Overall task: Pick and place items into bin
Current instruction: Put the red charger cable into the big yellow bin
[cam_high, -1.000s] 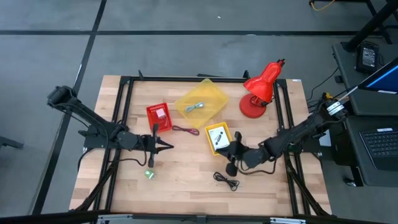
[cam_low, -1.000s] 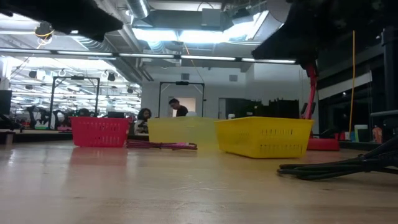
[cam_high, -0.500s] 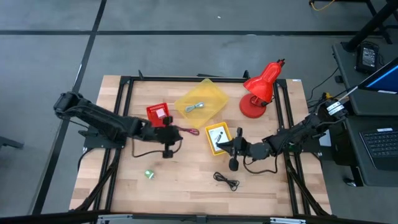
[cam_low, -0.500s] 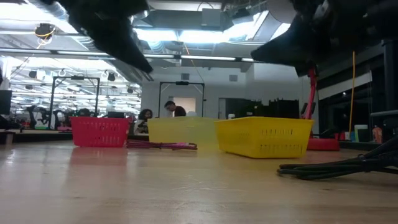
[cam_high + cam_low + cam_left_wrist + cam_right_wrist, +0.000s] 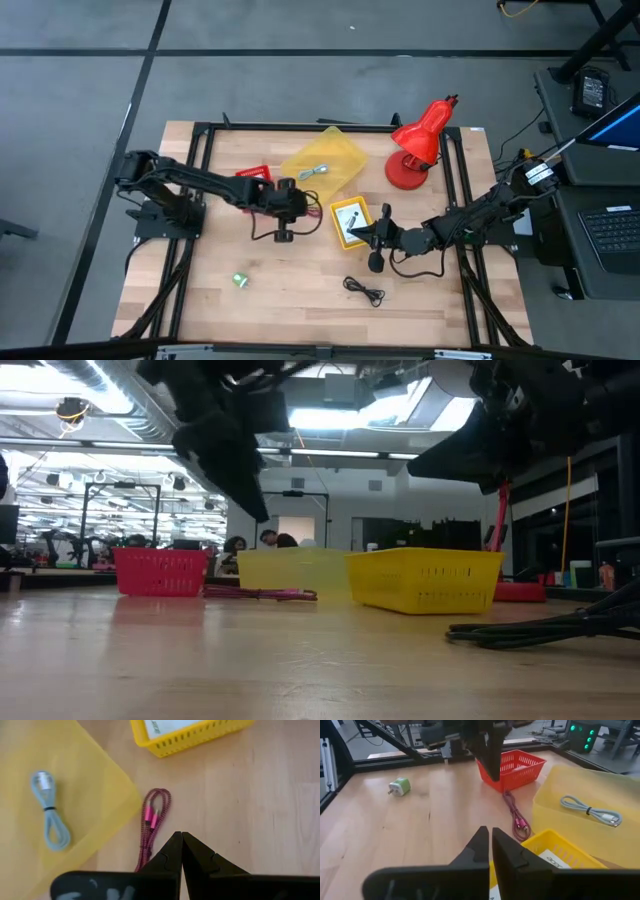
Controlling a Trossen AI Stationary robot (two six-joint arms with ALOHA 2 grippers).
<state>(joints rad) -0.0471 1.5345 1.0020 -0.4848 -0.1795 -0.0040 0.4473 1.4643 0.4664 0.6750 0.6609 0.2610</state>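
A dark red cord with a pink end (image 5: 152, 817) lies flat on the wood between the red basket (image 5: 252, 176) and the small yellow basket (image 5: 350, 222). My left gripper (image 5: 180, 838) hangs shut just above the cord's near part, slanting down, apart from it. My right gripper (image 5: 488, 836) is shut and hovers low over the small yellow basket's rim (image 5: 555, 851), with a white card inside it. A blue-grey cable (image 5: 318, 172) lies in the pale yellow bin (image 5: 340, 155). A tiny green object (image 5: 240, 281) and a black cord (image 5: 365, 291) lie on the table near its front.
A red desk lamp (image 5: 418, 148) stands at the back right. Black frame rails (image 5: 200, 180) run along the table's left, right and far sides. Bare wood (image 5: 300, 270) lies between the green object and the black cord.
My left gripper has swung from beside the green object toward the table's far right, to the dark red cord, and has tipped from nearly level to a steep downward slant, staying shut. My right gripper has sunk a little over the small yellow basket.
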